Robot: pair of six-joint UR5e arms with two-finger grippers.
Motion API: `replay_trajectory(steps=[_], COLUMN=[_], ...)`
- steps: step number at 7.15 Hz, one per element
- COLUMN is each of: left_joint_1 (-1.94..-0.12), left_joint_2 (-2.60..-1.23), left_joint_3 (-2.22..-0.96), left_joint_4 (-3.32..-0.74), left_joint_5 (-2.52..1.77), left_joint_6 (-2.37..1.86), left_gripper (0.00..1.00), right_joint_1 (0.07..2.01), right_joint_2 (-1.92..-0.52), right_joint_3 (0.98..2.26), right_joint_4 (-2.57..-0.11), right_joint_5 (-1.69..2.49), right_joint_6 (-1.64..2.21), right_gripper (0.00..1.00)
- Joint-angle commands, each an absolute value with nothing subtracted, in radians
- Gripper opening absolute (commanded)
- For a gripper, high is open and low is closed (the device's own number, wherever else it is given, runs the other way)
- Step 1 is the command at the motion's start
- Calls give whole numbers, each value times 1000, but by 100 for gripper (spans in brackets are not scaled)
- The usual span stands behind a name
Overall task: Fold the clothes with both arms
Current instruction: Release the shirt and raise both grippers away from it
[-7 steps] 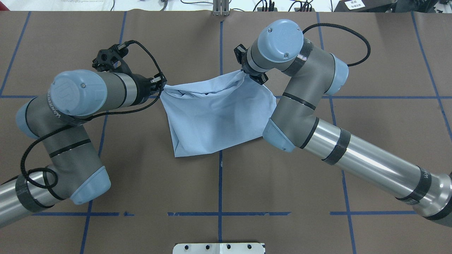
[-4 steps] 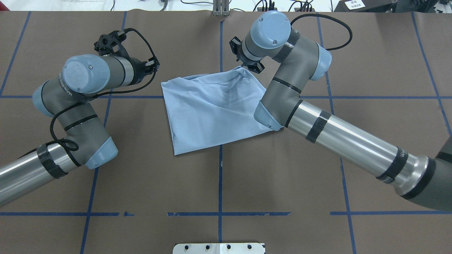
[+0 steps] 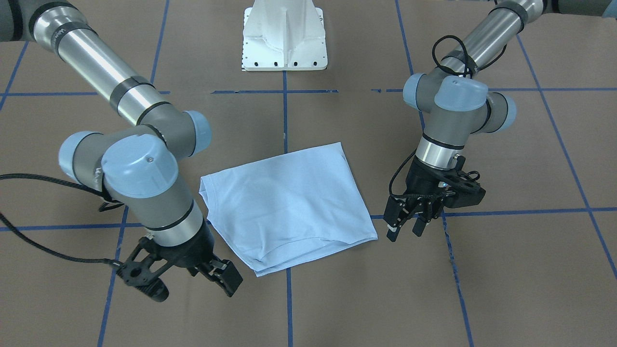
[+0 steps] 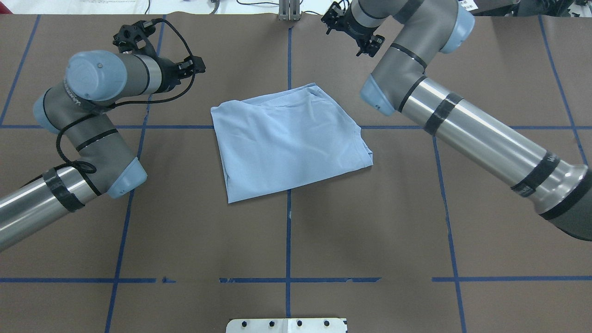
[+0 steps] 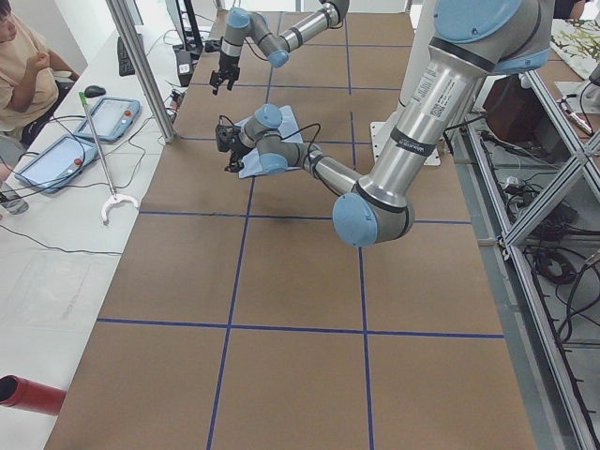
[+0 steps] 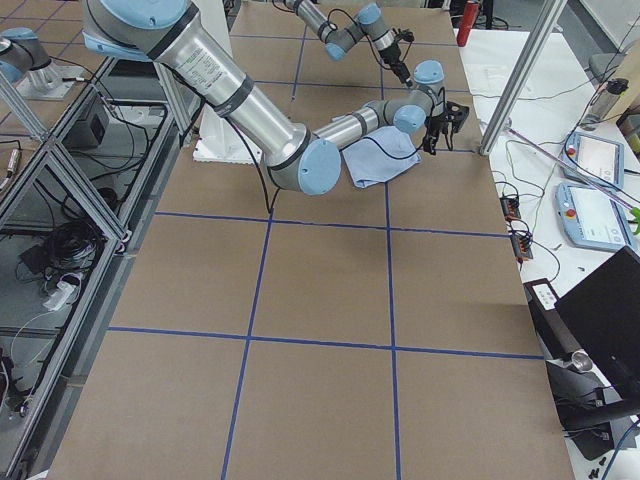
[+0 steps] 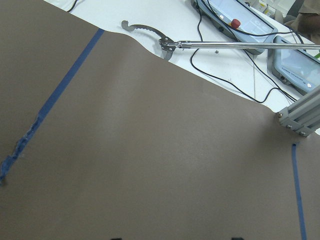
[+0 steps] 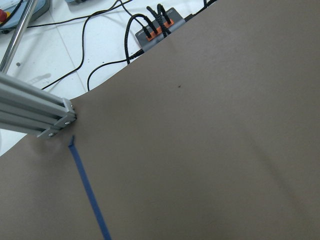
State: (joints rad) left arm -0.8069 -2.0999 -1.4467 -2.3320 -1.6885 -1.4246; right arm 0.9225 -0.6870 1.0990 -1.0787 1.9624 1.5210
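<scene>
T-shirt (image 4: 289, 143), light blue, folded to a rough four-sided shape. Lies flat at the middle of the brown counter (image 4: 208, 231), across a crossing of blue tape lines (image 4: 138, 280). Touched by neither hand.

Only in the front-facing view: a curved seam along the shirt's edge farthest from the robot. There too, the left hand (image 3: 406, 229) points down just beside one far corner, fingers apart, nothing between them. Right hand (image 3: 224, 277) low over bare counter near the other far corner, likewise spread and empty. From overhead, both hands sit out past the shirt's far edge, the right one close to the counter's far rim.

Wrist views: no cloth, just bare counter and tape. Past the rim, a long metal grabber (image 7: 170, 44), a grey tablet (image 7: 300, 67), an aluminium post (image 8: 37, 117) and a plug strip (image 8: 157, 25) with black cables. Only the left side view shows a seated person (image 5: 19, 66).

A few seconds ago: both hands clamped on the far edge, cloth lifted and bunched between them. Now let go, drawn outward, the cloth settled flat.
</scene>
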Motion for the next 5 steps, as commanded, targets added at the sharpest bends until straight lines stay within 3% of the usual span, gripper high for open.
replay_trajectory(steps=[1,3,5], left_joint_1=[-946,-1137,-1338], left_joint_2=[-1992,-1842,-1780], left_joint_3=[-1550,-1612,-1608], left_joint_4=[-2310,-2269,-2065], left_joint_5=[-1982,-2161,-2235], left_joint_6=[-1180,-784,-315], left_gripper=[100,100,100], right_joint_1=[1097,1327,1469], right_joint_2=[-884,-1035,-1121], right_joint_3=[1205,1230,1294], right_joint_4=[-1088,-1179,-1451], right_joint_5=[2148,2308,2339], right_joint_6=[1212,734,345], right_gripper=[100,100,100])
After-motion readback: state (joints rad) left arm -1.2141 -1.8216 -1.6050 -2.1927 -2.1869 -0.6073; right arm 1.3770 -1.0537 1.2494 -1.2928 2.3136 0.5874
